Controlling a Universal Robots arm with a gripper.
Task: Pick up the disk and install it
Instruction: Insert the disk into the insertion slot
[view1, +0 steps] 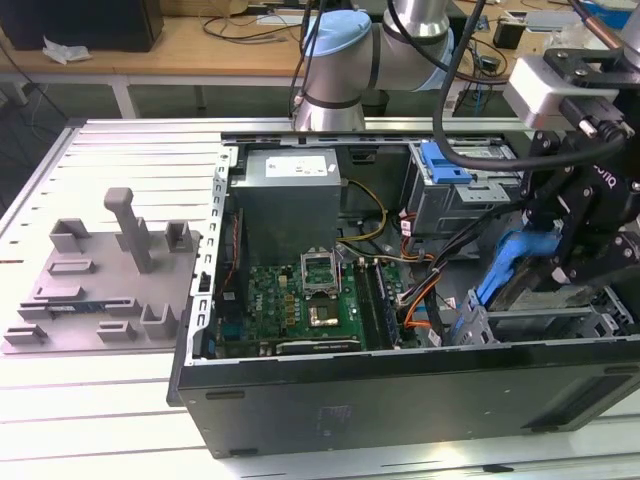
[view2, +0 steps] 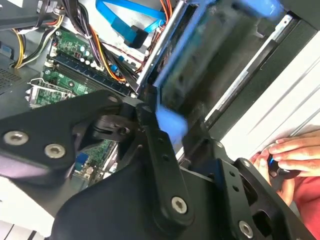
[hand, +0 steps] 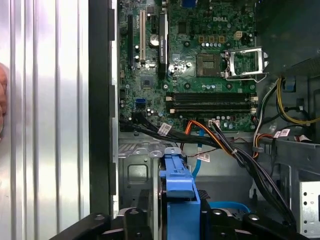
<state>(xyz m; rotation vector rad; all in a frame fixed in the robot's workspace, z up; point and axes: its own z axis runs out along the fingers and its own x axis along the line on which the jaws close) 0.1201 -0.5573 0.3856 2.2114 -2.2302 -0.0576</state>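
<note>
One disk, blue carrier showing, clamped in the one gripper, tilted at the drive cage on the exterior view's right of the one open PC case. One motherboard. One grey fixture outside the case. Cable tags too small to read.

The slatted table bears a grey fixture and computer case (open).
</note>
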